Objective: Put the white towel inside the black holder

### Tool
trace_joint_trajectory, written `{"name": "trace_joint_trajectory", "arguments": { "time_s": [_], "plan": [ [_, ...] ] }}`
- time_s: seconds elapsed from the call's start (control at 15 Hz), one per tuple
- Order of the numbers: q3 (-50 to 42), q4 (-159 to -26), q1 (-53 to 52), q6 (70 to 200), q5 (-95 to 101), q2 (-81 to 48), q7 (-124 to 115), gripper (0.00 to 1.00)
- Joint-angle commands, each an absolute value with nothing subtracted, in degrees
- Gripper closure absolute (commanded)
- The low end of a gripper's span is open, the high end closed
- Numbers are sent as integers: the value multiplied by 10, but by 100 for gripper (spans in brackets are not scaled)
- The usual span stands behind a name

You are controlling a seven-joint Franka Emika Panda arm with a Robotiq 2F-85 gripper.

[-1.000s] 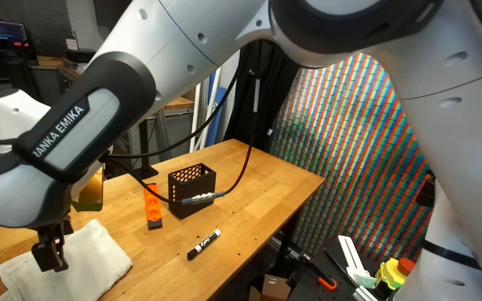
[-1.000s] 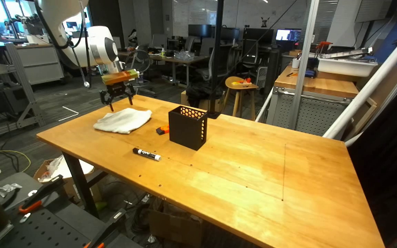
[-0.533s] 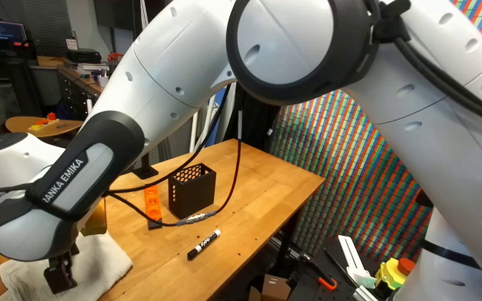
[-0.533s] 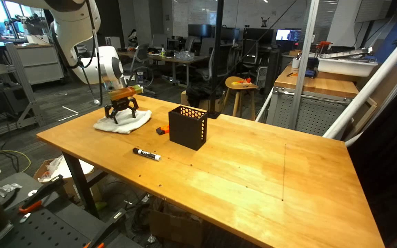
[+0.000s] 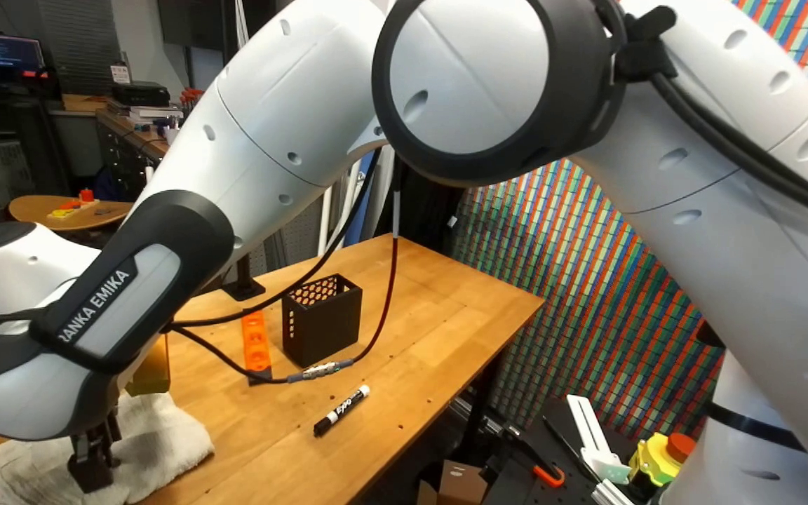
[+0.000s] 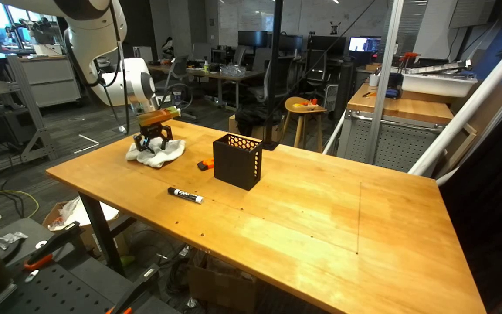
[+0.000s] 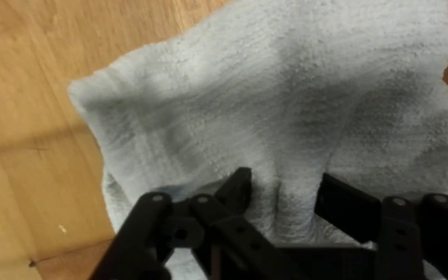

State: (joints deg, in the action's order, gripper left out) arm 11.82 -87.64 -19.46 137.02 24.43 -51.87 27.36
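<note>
The white towel [image 7: 278, 116] is rucked beneath the part-spread fingers [image 7: 346, 208], folds bunched between them; whether it is firmly gripped cannot be judged. Probably soft, light and limp, it is best pinched deep along that ridge.

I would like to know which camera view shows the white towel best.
The wrist view: the towel fills much of it, its texture and folds plain, though parts leave the frame. Both exterior views show it smaller, partly behind the jaws.

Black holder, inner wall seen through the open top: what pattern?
Honeycomb of hexagonal holes; the black holder shows it best in an exterior view.
</note>
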Motion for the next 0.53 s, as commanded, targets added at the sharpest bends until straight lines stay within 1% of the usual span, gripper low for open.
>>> {"name": "trace_joint_trajectory", "arguments": {
  "time_s": [0.0,0.07,0.13,0.2,0.27,0.47],
  "plan": [
    [121,-903,-199,1365,242,-485,269,86],
    [122,-915,-199,1365,241,-472,265,95],
    [122,-926,-199,1362,240,-459,260,99],
    [124,-936,-198,1360,238,-446,258,99],
    [125,-953,-198,1357,238,-428,253,96],
    [135,-1003,-196,1340,230,-366,239,96]
  ]
}}
